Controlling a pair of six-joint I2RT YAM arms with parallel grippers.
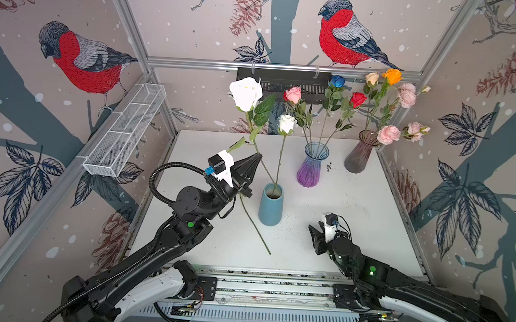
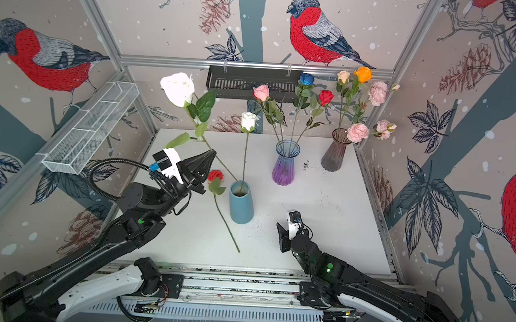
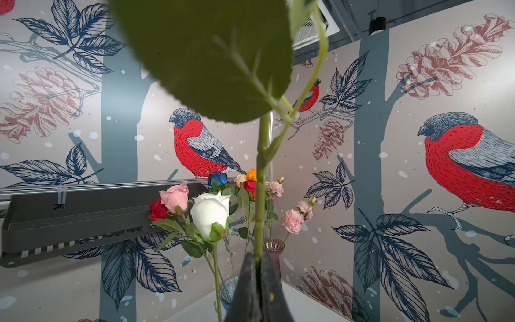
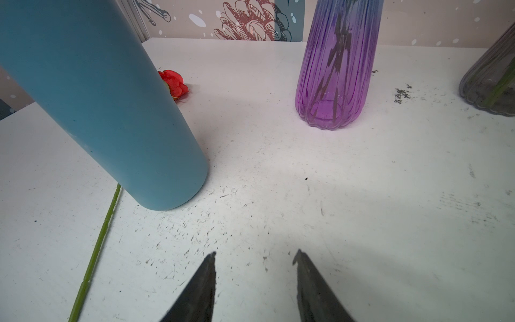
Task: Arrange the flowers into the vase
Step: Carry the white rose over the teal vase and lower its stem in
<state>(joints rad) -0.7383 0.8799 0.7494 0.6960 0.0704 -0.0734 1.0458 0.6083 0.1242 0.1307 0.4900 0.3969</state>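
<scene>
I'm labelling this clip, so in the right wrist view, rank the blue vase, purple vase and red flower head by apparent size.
Largest: blue vase, though nearest the camera and cut off by the frame, so true size is unsure.
Then: purple vase.
Smallest: red flower head, partly hidden behind the blue vase.

Left tool [image 1: 259, 155] pinches large white rose [image 1: 245, 93], stem slanting toward blue vase [image 1: 270, 206].

Bare table [image 1: 355, 224] right of blue vase [image 1: 270, 209]; loose red rose [image 2: 215, 175] left.
</scene>
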